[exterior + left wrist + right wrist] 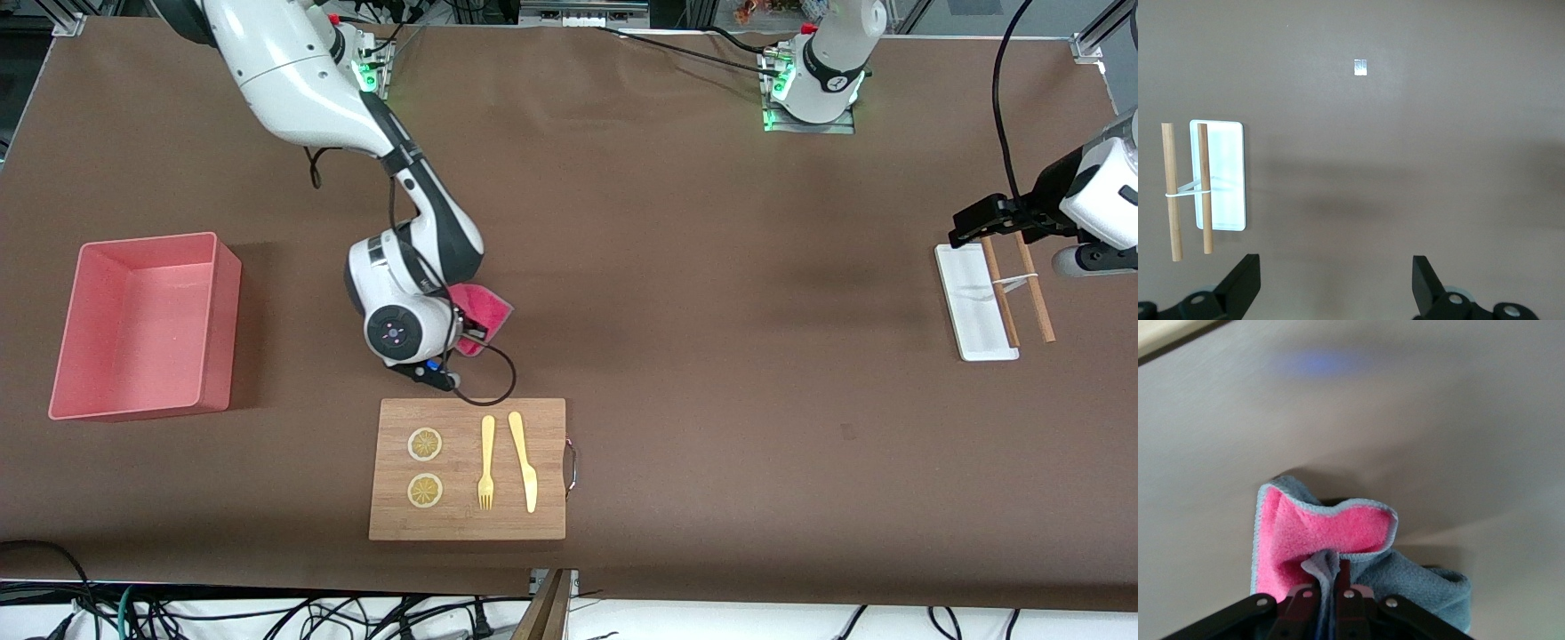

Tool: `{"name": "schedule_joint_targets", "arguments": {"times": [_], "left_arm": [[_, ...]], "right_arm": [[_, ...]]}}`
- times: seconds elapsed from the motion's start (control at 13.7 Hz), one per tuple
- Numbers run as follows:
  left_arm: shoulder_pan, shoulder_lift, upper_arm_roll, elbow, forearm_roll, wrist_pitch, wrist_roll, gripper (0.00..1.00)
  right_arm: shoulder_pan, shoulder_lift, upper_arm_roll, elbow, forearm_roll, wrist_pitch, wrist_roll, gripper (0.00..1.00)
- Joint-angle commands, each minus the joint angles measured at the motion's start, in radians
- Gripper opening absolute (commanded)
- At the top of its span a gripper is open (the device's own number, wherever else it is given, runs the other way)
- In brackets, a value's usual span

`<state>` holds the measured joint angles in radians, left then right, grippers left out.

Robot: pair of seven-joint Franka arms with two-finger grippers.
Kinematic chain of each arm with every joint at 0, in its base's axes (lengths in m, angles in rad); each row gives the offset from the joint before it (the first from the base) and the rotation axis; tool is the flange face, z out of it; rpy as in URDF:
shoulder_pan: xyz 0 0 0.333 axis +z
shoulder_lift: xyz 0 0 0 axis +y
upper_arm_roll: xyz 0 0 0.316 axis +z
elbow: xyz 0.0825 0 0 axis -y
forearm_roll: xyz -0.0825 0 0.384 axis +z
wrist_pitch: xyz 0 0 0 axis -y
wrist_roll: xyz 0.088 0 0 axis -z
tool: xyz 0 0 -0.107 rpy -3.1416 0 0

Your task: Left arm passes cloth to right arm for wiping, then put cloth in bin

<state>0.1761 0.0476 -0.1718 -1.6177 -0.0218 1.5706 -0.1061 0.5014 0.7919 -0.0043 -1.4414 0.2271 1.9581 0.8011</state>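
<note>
My right claw (1331, 600) is clamped on the one cloth (480, 311), low over the surface (711, 267) just above the board (468, 469). The board carries two lemon slices (425, 444), one fork (486, 462) and one knife (524, 460). One bin (142, 324) sits toward my right arm's end. My left claw (1337, 280) waits spread apart over the surface beside one tray (1221, 175) and two sticks (1171, 192).

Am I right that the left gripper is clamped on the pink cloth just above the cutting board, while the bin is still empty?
Not quite: the right gripper holds the cloth, as the right wrist view shows, with its fingers shut on a fold. The left gripper hangs open and empty by the white tray. The rest stands: the cloth is beside the cutting board and the bin is empty.
</note>
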Motion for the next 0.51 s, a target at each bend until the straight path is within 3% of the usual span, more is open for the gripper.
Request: {"name": "schedule_joint_targets", "arguments": {"times": [0.0, 0.29, 0.44], "left_arm": [[0.000, 0.012, -0.003, 0.030, 0.025, -0.018, 0.017, 1.00], [-0.017, 0.012, 0.020, 0.032, 0.025, -0.020, 0.016, 1.00], [-0.076, 0.012, 0.081, 0.030, 0.025, -0.020, 0.017, 1.00]], "right_arm": [[0.037, -0.006, -0.008, -0.005, 0.052, 0.045, 0.075, 0.00], [0.042, -0.008, -0.011, -0.013, 0.037, 0.035, 0.083, 0.00], [0.023, -0.008, -0.028, -0.030, 0.035, 0.021, -0.004, 0.00]]}}
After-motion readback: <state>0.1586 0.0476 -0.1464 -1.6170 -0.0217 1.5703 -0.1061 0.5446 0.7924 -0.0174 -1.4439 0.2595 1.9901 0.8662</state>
